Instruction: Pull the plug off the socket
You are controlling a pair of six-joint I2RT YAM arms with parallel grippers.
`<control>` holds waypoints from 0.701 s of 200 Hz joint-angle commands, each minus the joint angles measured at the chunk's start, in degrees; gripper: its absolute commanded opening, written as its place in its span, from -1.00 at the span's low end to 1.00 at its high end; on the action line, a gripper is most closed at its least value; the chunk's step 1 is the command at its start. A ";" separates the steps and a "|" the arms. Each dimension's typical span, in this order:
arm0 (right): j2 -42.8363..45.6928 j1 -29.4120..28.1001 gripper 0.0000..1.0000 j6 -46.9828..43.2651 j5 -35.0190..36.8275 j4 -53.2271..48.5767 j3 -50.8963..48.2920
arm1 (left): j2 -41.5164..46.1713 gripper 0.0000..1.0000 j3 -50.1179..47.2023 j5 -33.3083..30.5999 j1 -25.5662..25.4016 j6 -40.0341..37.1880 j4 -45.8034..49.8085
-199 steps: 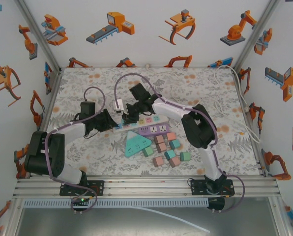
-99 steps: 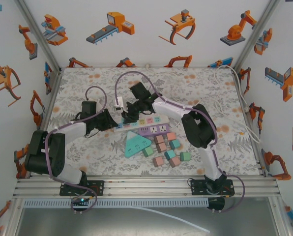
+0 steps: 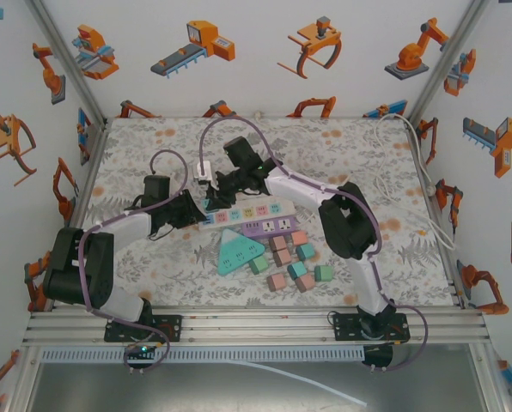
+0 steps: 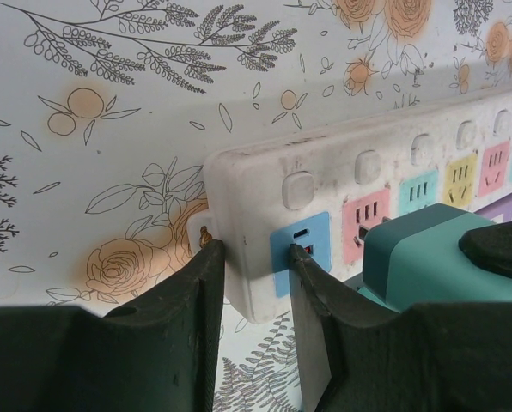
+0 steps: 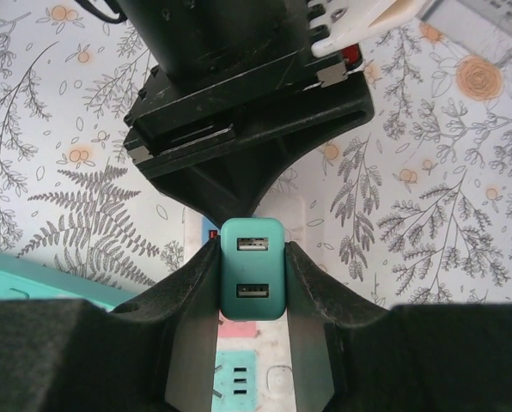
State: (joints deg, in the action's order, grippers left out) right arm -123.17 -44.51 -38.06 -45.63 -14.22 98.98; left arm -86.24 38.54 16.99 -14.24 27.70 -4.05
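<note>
Teal plastic block: the plug (image 5: 252,279) is a small charger body with two USB ports facing the right wrist camera. The right gripper (image 5: 252,257) is closed on it, one finger flat on each flank.

From the left wrist camera we see the same block low over the face of the white power strip (image 4: 368,146), by the pink socket (image 4: 365,219), near the strip's end. Its underside is hidden by its own body, so we cannot tell whether the prongs are seated or already clear of the slots.

The left gripper (image 4: 256,255) is clamped across the strip's end. One finger sits on the outer end face and the other on the blue socket (image 4: 312,236), which is vacant. We read this arm as the anchor.

In the top view the strip's long axis runs roughly left to right across the floral table (image 3: 153,142), slightly tilted. The left gripper is at its left end. The right gripper is just beside it, over the strip. The two claws are close together.

The relation that matters is that the plug stands off the strip's face, so the pull should run square to that face and away from it, not along the long axis. The right arm already has the grip. In our judgement a sideways drag would twist the strip in the left clamp. The short gap between the claws leaves little room.
</note>
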 commanded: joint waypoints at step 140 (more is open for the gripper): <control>24.30 5.81 -0.69 50.20 14.46 6.84 -14.41 | 28.44 -0.23 -0.28 1.55 -5.67 -11.50 11.73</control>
State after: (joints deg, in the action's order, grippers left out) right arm -103.20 -41.01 0.08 -34.09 -6.74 87.79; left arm -64.60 38.61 15.90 -17.45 21.30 5.10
